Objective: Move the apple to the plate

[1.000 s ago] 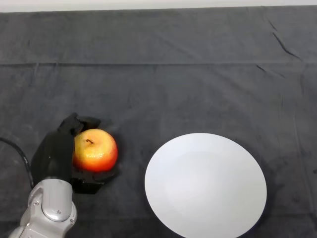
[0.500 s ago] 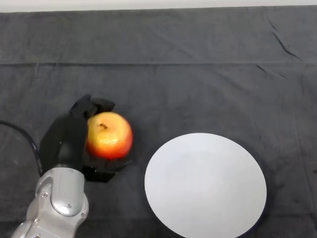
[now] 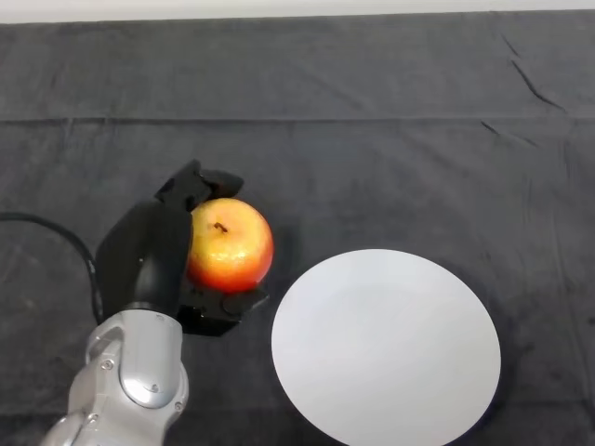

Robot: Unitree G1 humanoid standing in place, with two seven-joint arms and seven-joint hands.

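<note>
Risk noted: the apple (image 3: 230, 244) is sitting in a shallow cradle, and its round, smooth skin is likely to be slipping against the black fingers if the arm is swinging toward the plate (image 3: 386, 346) too fast or tilting the palm. A drop here would be landing it on the dark cloth (image 3: 372, 158), where it could be rolling off in any direction. A second risk: the apple is hanging just left of the plate's near rim, so too low a carry could be clipping that rim and shoving the plate.

The left hand (image 3: 149, 255) is grasping the apple: fingers are curling over its far side, the thumb is wrapping under its near side, the palm is pressing its left flank. Whether the apple is clearing the cloth or still resting on it is hard to judge from above; probably it is being lifted. The plate is lying bare.
</note>
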